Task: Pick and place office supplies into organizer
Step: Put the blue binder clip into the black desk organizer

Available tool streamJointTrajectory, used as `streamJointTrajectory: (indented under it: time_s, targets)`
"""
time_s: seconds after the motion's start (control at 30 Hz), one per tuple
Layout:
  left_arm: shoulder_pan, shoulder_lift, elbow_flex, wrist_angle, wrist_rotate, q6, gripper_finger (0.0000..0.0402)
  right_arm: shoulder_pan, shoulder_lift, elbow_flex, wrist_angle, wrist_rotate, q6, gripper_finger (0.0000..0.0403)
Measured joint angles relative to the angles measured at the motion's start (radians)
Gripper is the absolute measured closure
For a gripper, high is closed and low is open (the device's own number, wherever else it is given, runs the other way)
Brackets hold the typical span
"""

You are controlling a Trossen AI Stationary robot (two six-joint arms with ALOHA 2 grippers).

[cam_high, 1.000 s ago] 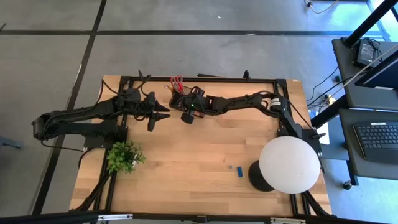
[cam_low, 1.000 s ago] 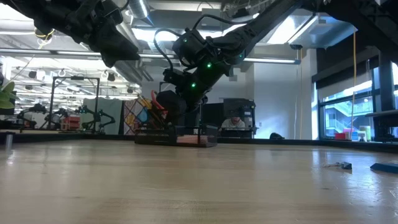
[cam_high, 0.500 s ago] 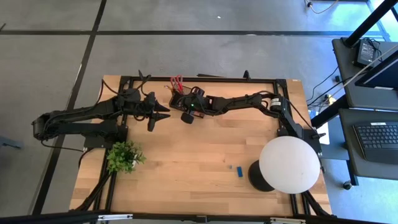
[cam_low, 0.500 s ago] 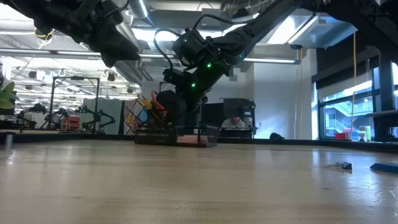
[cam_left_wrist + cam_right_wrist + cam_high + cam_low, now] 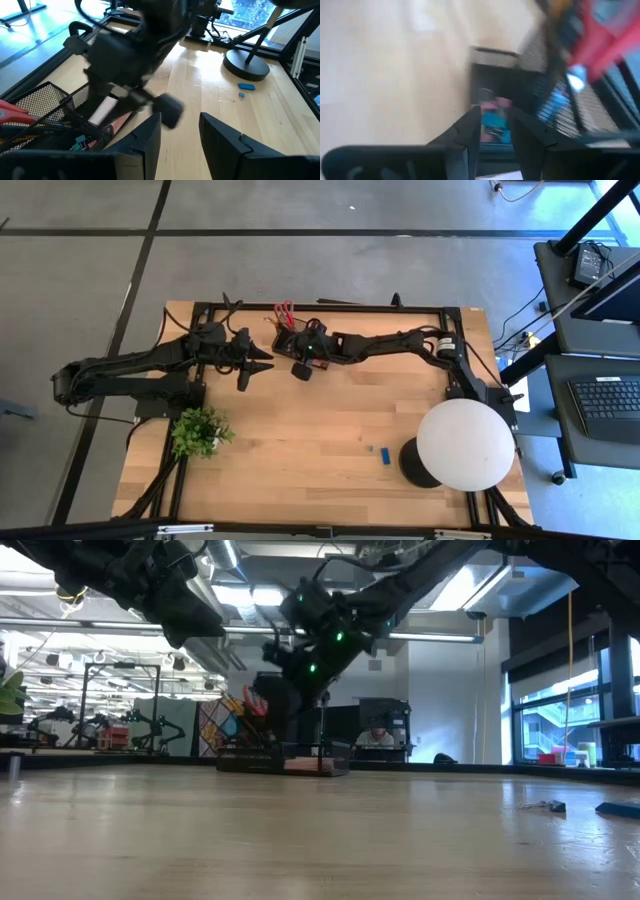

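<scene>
Right end effector above organizer, release step

The right end effector (image 5: pixel 492 127) hangs directly over the organizer (image 5: pixel 520 100), fingers slightly apart and gripping nothing; clips and a pink pad lie in the tray below it. The left end effector (image 5: pixel 180 135) waits beside, fingers apart, empty. Judged next: travel to the small blue block (image 5: pixel 386 456), well away across the counter (image 5: pixel 300 430).
</scene>
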Motion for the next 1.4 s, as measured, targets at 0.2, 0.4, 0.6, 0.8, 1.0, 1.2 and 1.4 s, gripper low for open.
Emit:
streamJointTrajectory:
  time_s: [0.2, 0.4, 0.6, 0.8, 1.0, 1.2, 1.4]
  targets:
    - [0.000, 0.000, 0.000, -0.001, 0.000, 0.000, 0.0274, 0.048, -0.084, 0.002, -0.185, -0.108, 0.017, 0.0299]
    - [0.000, 0.000, 0.000, -0.001, 0.000, 0.000, 0.0274, 0.117, -0.186, 0.003, -0.550, -0.173, 0.036, 0.0299]
    - [0.000, 0.000, 0.000, -0.001, 0.000, 0.000, 0.0274, 0.232, -0.225, 0.002, -0.853, -0.311, -0.039, 0.0299]
    - [0.000, 0.000, 0.000, -0.001, 0.000, 0.000, 0.0274, 0.365, -0.225, -0.022, -0.936, -0.319, 0.063, 0.0299]
    - [0.000, 0.000, 0.000, -0.001, 0.000, 0.000, 0.0274, 0.456, -0.224, -0.026, -1.026, -0.317, 0.243, 0.0299]
    - [0.000, 0.000, 0.000, -0.001, 0.000, 0.000, 0.0274, 0.513, -0.224, -0.026, -1.044, -0.322, 0.298, 0.0299]
    - [0.000, 0.000, 0.000, -0.001, 0.000, 0.000, 0.0274, 0.518, -0.224, -0.026, -1.050, -0.322, 0.324, 0.0289]
